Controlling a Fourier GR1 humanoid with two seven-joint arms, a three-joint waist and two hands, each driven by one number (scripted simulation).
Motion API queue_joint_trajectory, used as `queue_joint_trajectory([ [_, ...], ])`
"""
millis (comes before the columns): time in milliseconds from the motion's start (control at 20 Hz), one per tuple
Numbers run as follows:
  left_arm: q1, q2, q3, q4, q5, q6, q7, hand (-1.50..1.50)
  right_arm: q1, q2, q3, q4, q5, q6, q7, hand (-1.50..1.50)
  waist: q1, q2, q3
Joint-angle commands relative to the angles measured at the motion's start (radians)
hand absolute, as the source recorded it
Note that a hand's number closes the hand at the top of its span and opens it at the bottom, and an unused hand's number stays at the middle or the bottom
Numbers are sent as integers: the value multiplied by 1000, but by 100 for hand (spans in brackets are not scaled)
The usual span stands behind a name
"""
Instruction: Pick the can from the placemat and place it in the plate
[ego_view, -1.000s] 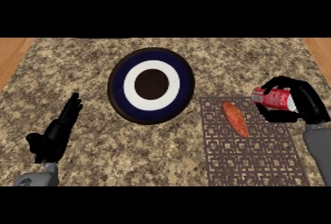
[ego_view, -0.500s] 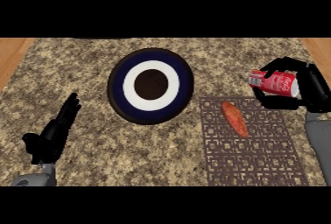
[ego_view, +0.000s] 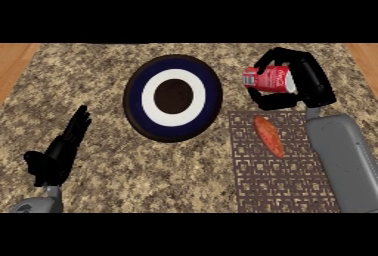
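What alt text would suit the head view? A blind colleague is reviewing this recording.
The robot's right hand holds a red can on its side, beyond the brown placemat and right of a round dark-blue and white plate. An orange sweet potato lies on the placemat. The left hand rests open at lower left on the speckled counter.

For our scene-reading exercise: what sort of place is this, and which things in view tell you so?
Probably a kitchen counter: a speckled stone countertop, a round plate and a placemat set out as for a meal.
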Motion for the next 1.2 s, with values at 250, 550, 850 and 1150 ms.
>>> queue_joint_trajectory([
  [250,-55,-16,19,48,-2,-10,-2,0,-250,191,57,242,78,-51,66,150,10,4,0],
  [550,-40,-21,20,97,-16,-32,-64,0,-329,269,165,430,40,-237,85,150,22,7,0],
  [850,-19,-33,-2,68,-42,-22,-61,0,-337,271,195,488,-208,-350,142,-150,34,8,0],
  [1150,-61,-46,6,102,-44,-19,-67,0,-453,271,266,687,-364,-407,142,-150,48,14,0],
])
